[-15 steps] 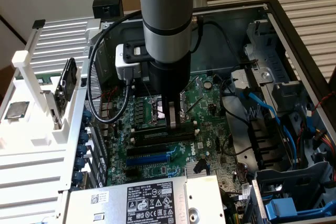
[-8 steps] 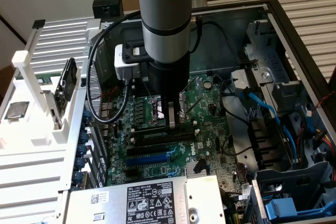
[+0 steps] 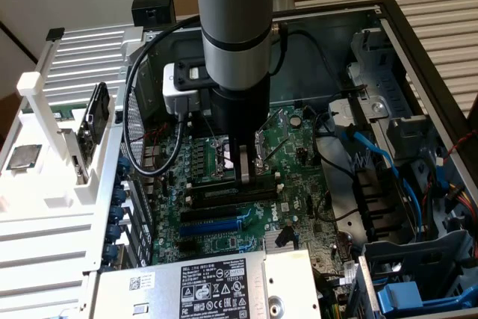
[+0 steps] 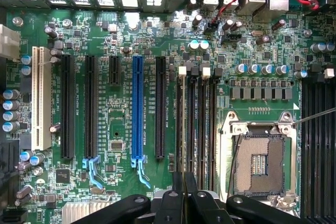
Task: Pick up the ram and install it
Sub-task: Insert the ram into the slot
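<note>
Ram [image 3: 97, 121]: dark narrow stick held in the pincer, inside the computer case, at the memory slots.
Pincer [image 3: 244, 173]: low over the motherboard [image 3: 299, 151], above the memory slots [image 4: 197, 119] beside the open processor socket [image 4: 260, 163]; fingers [image 4: 178, 187] closed on the ram, its thin edge seen between them.
Handling: judged light, thin and stiff, yet fragile; likely to crack if bent or twisted.
Hold: best across the two flat faces near mid-length, high up, leaving the contact edge free.
Progress: already picked up; memory slots empty.
</note>
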Controlling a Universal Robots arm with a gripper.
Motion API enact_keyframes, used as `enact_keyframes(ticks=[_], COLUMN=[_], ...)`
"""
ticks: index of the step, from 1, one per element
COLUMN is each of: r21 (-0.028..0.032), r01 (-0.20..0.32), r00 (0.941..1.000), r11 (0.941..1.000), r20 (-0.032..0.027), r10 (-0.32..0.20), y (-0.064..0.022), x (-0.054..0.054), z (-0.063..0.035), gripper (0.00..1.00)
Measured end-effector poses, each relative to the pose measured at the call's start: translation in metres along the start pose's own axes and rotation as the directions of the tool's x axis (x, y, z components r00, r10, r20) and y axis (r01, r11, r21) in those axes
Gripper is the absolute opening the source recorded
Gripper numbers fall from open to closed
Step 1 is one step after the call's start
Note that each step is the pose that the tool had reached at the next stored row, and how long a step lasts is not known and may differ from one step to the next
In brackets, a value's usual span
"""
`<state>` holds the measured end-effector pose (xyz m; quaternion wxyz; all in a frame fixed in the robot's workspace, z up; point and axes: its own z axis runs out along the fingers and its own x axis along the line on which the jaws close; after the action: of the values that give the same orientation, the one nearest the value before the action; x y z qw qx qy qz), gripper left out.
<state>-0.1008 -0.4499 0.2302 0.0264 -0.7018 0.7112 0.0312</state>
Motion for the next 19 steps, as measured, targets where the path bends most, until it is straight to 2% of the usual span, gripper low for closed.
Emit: enact_keyframes(ticks=[19], r21=[-0.0005], r01=[0.003], r00=[1.0000], r11=[1.0000], r20=[0.0000], r10=[-0.003], y=[0.0001], x=[0.0003], z=[0.0040], gripper=[0.13])
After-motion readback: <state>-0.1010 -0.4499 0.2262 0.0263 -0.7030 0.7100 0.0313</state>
